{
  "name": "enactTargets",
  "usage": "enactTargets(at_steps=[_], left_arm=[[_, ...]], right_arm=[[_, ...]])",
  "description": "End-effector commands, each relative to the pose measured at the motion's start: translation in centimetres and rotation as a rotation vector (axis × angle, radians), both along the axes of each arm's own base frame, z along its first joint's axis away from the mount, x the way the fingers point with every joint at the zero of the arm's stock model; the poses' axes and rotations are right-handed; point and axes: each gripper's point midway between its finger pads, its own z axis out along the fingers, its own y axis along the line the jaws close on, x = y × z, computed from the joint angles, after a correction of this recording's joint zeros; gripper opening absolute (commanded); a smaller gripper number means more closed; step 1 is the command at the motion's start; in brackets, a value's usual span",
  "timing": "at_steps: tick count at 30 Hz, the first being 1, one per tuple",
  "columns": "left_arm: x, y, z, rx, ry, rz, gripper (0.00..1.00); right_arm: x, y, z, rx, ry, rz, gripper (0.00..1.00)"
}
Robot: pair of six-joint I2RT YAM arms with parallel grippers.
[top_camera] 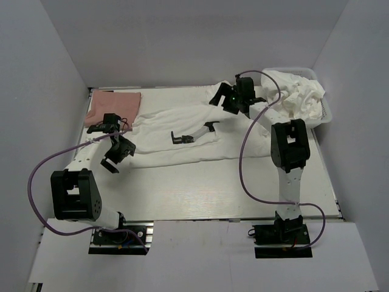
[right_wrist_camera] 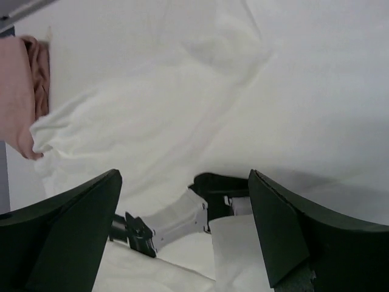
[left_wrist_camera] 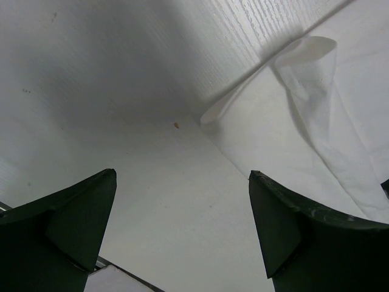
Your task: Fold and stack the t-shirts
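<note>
One white t-shirt [top_camera: 159,121] lies spread and wrinkled across the middle of the table [top_camera: 200,188], running from front left to back right. Back left, a salmon-pink t-shirt [top_camera: 113,106] lies folded. My left gripper [top_camera: 115,157] hovers open over the white shirt's left end. In the left wrist view the left gripper [left_wrist_camera: 182,175] frames bare table, with the shirt's edge [left_wrist_camera: 304,109] to the right. My right gripper [top_camera: 223,100] is open above the shirt's far right end. Below the right gripper [right_wrist_camera: 184,176] I see the white shirt [right_wrist_camera: 182,103] and the pink shirt [right_wrist_camera: 18,91].
A small black-and-white hinged part [top_camera: 191,135] lies on the white shirt near its middle, also seen as the hinged part [right_wrist_camera: 170,219]. A white lattice basket [top_camera: 328,112] at the back right holds a heap of white shirts [top_camera: 298,94]. Grey walls enclose the table.
</note>
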Motion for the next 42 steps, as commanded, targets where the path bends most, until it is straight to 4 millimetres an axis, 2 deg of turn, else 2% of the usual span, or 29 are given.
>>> enactTargets(at_steps=[1, 2, 3, 4, 5, 6, 7, 8, 9, 10, 11, 13, 14, 15, 16, 18, 19, 24, 25, 27, 28, 31, 32, 34, 37, 38, 39, 42], left_arm=[[1.9, 0.1, 2.2, 0.006, -0.086, -0.004, 1.00], [2.1, 0.1, 2.1, 0.006, -0.083, -0.004, 1.00], [2.4, -0.2, 2.4, 0.008, -0.091, -0.025, 1.00], [3.1, -0.4, 2.5, -0.001, -0.106, -0.028, 1.00], [3.8, -1.0, 2.4, -0.028, -0.124, -0.053, 1.00], [4.2, -1.4, 2.2, -0.047, -0.133, -0.073, 1.00], [4.4, -2.1, 1.7, -0.069, -0.134, -0.099, 1.00], [5.5, -2.9, 2.1, -0.109, -0.180, -0.124, 1.00], [5.8, -3.4, 1.6, -0.134, -0.181, -0.132, 1.00], [6.1, -4.4, 1.4, -0.185, -0.193, -0.168, 1.00], [7.3, -4.7, 1.2, -0.199, -0.227, -0.177, 1.00], [8.3, -5.4, 0.8, -0.220, -0.245, -0.196, 1.00], [8.7, -5.5, 0.3, -0.220, -0.250, -0.197, 1.00], [9.8, -5.9, -0.2, -0.239, -0.261, -0.206, 1.00], [10.0, -6.9, -0.5, -0.274, -0.257, -0.228, 1.00], [11.3, -7.6, -0.6, -0.289, -0.268, -0.246, 1.00], [11.5, -8.4, -1.6, -0.303, -0.246, -0.262, 1.00], [12.0, -8.9, -3.8, -0.288, -0.214, -0.271, 1.00], [12.4, -8.5, -4.0, -0.267, -0.214, -0.239, 1.00], [13.4, -8.6, -4.0, -0.270, -0.219, -0.231, 1.00], [14.5, -8.6, -3.0, -0.269, -0.253, -0.209, 1.00], [16.1, -9.1, -2.0, -0.294, -0.290, -0.207, 1.00], [16.1, -9.1, -2.4, -0.299, -0.281, -0.194, 1.00], [16.8, -8.6, -2.2, -0.273, -0.280, -0.159, 1.00], [17.6, -6.7, -3.5, -0.231, -0.242, -0.101, 1.00], [17.0, -6.0, -4.8, -0.196, -0.183, -0.071, 1.00], [17.7, -5.8, -4.2, -0.180, -0.185, -0.066, 1.00], [17.2, -5.5, -4.1, -0.164, -0.142, -0.079, 1.00]], right_arm=[[2.3, -0.6, 5.1, -0.055, -0.113, -0.035, 0.90], [1.7, -1.6, 4.0, -0.093, -0.090, -0.042, 0.90], [1.0, -2.8, 6.4, -0.109, -0.120, -0.070, 0.90], [-0.3, -4.2, 4.5, -0.158, -0.088, -0.097, 0.90], [-2.0, -5.3, 4.2, -0.190, -0.079, -0.105, 0.90], [-2.6, -7.0, 5.5, -0.224, -0.106, -0.162, 0.90], [-4.7, -8.1, 2.8, -0.264, -0.042, -0.164, 0.90], [-5.4, -9.6, 3.6, -0.270, -0.050, -0.199, 0.90], [-8.0, -10.6, 1.0, -0.311, 0.009, -0.207, 0.90], [-9.0, -11.6, 0.1, -0.336, 0.042, -0.216, 0.90], [-10.7, -12.5, -1.5, -0.359, 0.086, -0.225, 0.90], [-11.8, -14.5, -2.4, -0.396, 0.135, -0.267, 0.90], [-12.1, -14.7, -2.6, -0.394, 0.150, -0.265, 0.90], [-12.4, -15.6, -3.0, -0.396, 0.169, -0.279, 0.90], [-12.6, -15.7, -3.4, -0.395, 0.178, -0.280, 0.90], [-12.6, -16.2, -4.1, -0.394, 0.197, -0.287, 0.90], [-12.5, -16.5, -4.5, -0.391, 0.211, -0.291, 0.90], [-12.9, -17.2, -5.9, -0.391, 0.241, -0.289, 0.90], [-13.3, -17.5, -6.4, -0.393, 0.257, -0.292, 0.90], [-13.5, -17.6, -6.5, -0.398, 0.256, -0.285, 0.90], [-13.9, -17.8, -6.9, -0.404, 0.266, -0.286, 0.90], [-14.8, -18.2, -7.3, -0.414, 0.282, -0.281, 0.90], [-15.1, -18.3, -7.5, -0.421, 0.289, -0.282, 0.90], [-15.2, -18.6, -7.4, -0.426, 0.286, -0.285, 0.90], [-15.5, -19.3, -7.3, -0.442, 0.288, -0.299, 0.90], [-15.5, -19.6, -7.2, -0.447, 0.286, -0.301, 0.90], [-15.5, -19.6, -7.1, -0.450, 0.282, -0.301, 0.90], [-15.2, -19.5, -7.0, -0.433, 0.281, -0.295, 0.90]])
